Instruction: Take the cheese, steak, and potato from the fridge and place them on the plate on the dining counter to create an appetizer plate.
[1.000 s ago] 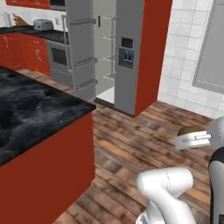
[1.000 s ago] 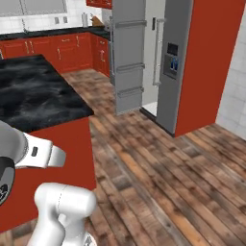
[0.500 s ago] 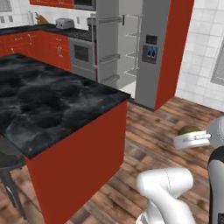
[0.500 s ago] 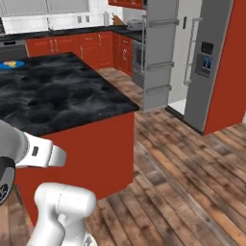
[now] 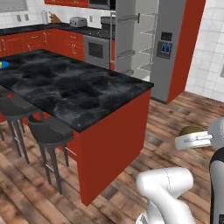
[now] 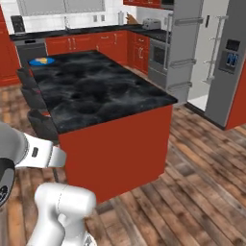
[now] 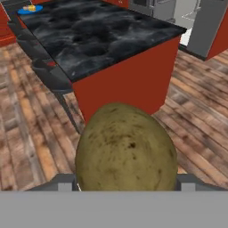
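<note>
My gripper [image 5: 190, 134] is shut on the potato [image 5: 191, 130], a round olive-brown ball that looms large in the hand view [image 7: 127, 149]. The dining counter [image 6: 96, 91], black veined marble on a red base, stretches ahead of me [image 5: 65, 87]. At its far end lies the blue plate [image 6: 40, 62], also seen as the plate [image 7: 29, 9], with the small yellow-orange cheese [image 6: 43, 60] on it. The grey fridge [image 5: 175, 52] stands behind the counter with a door open. The steak is out of view.
Three dark stools [image 5: 50, 131] stand along the counter's left side. Red cabinets with a stove [image 5: 98, 48] line the back wall. Wooden floor [image 6: 202, 182] lies open between the counter's near corner and the fridge [image 6: 226, 62].
The whole picture has shifted as the base moved: the counter now sits slightly farther and more central, and the fridge has slid right and back. The potato stays in my gripper.
</note>
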Robot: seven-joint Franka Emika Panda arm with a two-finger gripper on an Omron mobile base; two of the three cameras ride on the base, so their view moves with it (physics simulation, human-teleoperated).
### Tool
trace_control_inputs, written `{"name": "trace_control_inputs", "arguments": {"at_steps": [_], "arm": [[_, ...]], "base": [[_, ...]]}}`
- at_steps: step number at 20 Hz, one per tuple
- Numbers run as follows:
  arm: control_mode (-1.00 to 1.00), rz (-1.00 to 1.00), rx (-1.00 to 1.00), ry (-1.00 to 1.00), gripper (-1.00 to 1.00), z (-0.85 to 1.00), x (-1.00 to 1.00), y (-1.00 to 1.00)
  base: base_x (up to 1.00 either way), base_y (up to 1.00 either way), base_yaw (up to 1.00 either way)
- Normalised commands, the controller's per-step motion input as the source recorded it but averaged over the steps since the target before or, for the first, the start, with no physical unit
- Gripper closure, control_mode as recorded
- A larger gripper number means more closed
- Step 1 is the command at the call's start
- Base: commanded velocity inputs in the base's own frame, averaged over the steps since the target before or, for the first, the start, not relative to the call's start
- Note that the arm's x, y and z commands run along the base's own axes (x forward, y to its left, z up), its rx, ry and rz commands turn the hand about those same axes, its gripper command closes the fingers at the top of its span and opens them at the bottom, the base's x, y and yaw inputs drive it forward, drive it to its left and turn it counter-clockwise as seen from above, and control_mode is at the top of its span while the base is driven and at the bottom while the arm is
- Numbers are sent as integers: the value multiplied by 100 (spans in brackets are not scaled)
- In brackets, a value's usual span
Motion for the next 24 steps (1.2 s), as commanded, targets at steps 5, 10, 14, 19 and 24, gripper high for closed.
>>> {"name": "trace_control_inputs", "arguments": {"at_steps": [5,10,14,19,24], "arm": [[100,0,0,0,100,0,0,0],[100,0,0,0,100,0,0,0],[100,0,0,0,100,0,0,0],[100,0,0,0,100,0,0,0],[100,0,0,0,100,0,0,0]], "base": [[3,100,0],[25,100,-6],[14,100,-13],[14,100,-26],[21,100,-43]]}}
